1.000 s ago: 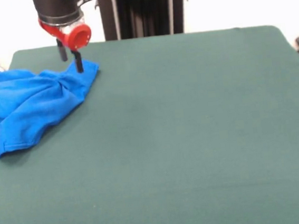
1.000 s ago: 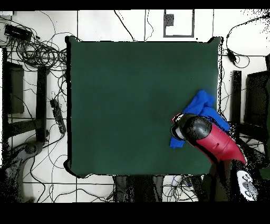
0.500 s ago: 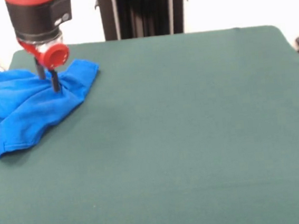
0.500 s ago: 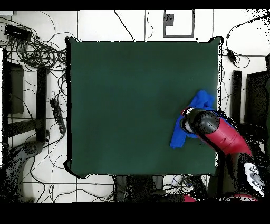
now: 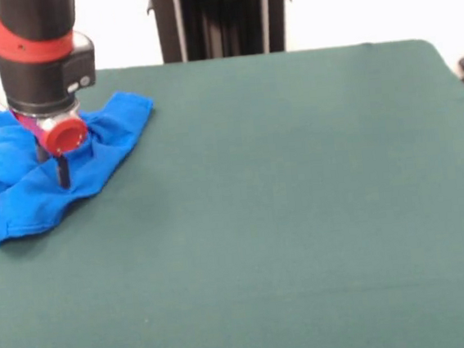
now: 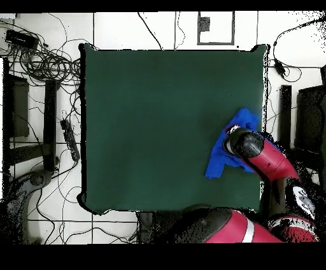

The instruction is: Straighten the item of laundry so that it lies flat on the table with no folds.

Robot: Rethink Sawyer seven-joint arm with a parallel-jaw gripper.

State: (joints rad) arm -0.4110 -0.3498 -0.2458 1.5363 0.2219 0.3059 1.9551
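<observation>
The arm point(image 5: 37, 45) is a thick black cylinder with a red band around it and a small light marking on its side. Below it sits a round red cap, and thin dark prongs form the end effector point(image 5: 55, 168). From above, the arm's shell is glossy red with a black rounded end.
</observation>
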